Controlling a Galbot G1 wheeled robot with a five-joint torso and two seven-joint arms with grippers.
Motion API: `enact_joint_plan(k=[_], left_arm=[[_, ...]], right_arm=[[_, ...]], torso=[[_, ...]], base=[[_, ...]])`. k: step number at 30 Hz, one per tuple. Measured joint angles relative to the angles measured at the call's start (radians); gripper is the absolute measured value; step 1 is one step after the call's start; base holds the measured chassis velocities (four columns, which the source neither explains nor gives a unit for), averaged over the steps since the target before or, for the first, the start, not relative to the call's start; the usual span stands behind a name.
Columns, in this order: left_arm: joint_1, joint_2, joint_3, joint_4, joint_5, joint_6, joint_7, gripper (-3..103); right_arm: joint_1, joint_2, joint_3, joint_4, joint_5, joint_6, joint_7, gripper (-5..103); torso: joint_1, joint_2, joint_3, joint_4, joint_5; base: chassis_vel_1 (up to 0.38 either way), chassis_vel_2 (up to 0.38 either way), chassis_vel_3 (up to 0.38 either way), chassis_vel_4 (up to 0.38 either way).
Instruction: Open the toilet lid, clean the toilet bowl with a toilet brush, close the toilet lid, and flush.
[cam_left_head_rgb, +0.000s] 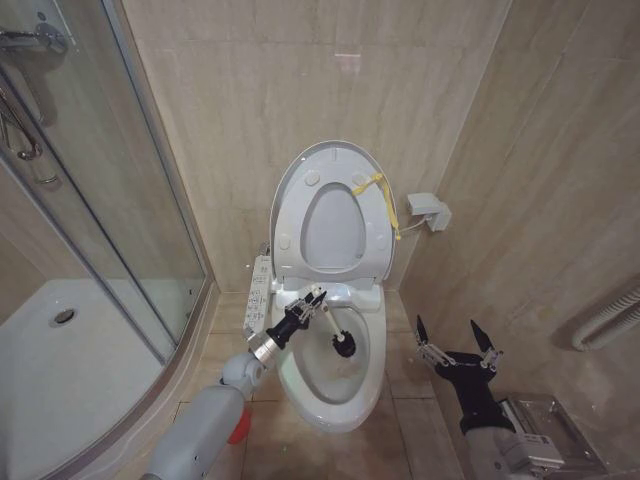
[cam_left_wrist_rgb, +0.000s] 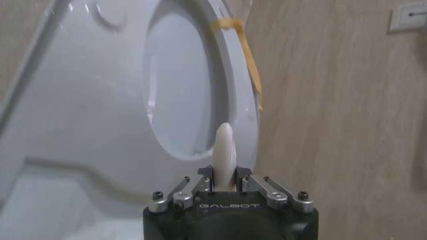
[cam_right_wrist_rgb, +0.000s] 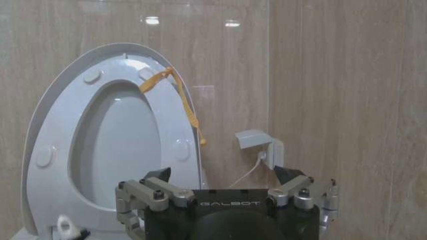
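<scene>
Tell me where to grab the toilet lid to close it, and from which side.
Probably best: grip the toilet lid at its top rim, next to the yellow cord, coming from the front. It stands upright against the wall, so only that free edge is reachable. The open right gripper is idle beside the bowl; the left gripper holds the toilet brush.

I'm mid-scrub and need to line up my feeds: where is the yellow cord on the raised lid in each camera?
Head view: the yellow cord hangs at the upper right edge of the raised toilet lid, above the bowl.
Left wrist view: it runs down the lid's rim, above the brush handle in the left gripper.
Right wrist view: it drapes from the lid's top.
Shared landmark: the lid's rim.
</scene>
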Motion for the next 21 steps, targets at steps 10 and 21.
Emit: enact_joint_plan(k=[10, 21], left_arm=[[0.031, -0.042, -0.023, 0.122, 0.126, -0.069, 0.053, 22], [0.013, -0.058, -0.014, 0.053, 0.131, -0.091, 0.034, 22]], right_arm=[[0.000, 0.000, 0.000, 0.000, 0.000, 0.000, 0.000, 100], [0.000, 0.000, 0.000, 0.000, 0.000, 0.000, 0.000, 100]], torso=[[0.000, 0.000, 0.000, 0.0003, -0.0001], [0.000, 0.000, 0.000, -0.0007, -0.0003]], base=[[0.000, 0.000, 0.000, 0.000], [0.000, 0.000, 0.000, 0.000]])
